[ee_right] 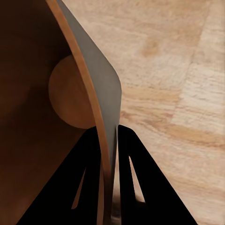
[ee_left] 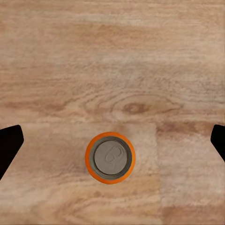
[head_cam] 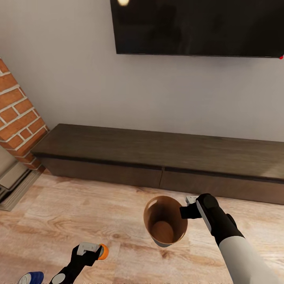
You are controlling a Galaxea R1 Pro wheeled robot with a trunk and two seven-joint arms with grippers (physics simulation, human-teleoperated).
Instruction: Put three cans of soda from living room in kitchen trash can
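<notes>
Pinched on the trash can's point(ee_right: 101, 93) rim, the right gripper point(ee_right: 110, 154) has one finger inside and one outside. Its glossy copper-brown mouth tilts up toward the camera above the wood floor point(head_cam: 79, 213). Below the spread left gripper point(ee_left: 112, 140) an orange can point(ee_left: 110, 157) stands upright (grey top facing it); a blue can point(head_cam: 33, 277) sits nearby.

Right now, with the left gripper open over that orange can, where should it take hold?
Grip the orange can around its round side wall, coming straight down: it stands upright on the wood floor, lid facing the left gripper, whose open fingers sit wide on either side.
</notes>
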